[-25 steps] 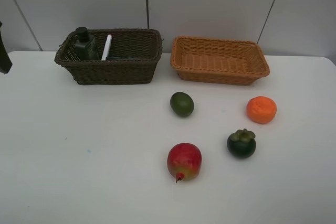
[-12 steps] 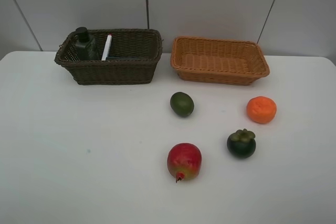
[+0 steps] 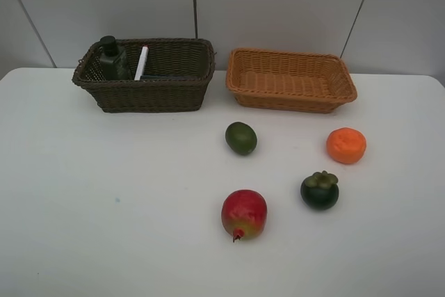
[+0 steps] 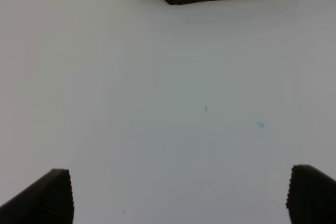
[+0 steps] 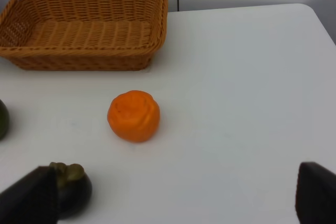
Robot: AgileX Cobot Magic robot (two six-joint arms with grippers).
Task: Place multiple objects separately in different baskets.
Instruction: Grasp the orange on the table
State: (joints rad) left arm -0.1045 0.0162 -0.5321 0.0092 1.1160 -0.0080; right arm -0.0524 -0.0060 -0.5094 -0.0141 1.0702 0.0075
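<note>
1. The left claw hangs over the bare white table, jaws spread wide with nothing between them.
2. The dark brown basket stands at the back left of the table. At its left end a green pump bottle stands upright, and a white red-tipped marker leans just beside it.
3. The lime lies on the table in front of the tan basket's left end.
4. The pomegranate lies nearest the front edge, well apart from the lime.
5. The tan basket stands at the back right, beside the dark one but not touching it.
6. The mangosteen sits to the right of the pomegranate.
7. The orange sits on the table in front of the tan basket's right end.
8. The right claw is wide open and holds nothing. The orange lies ahead of it, and one finger partly hides the mangosteen.
</note>
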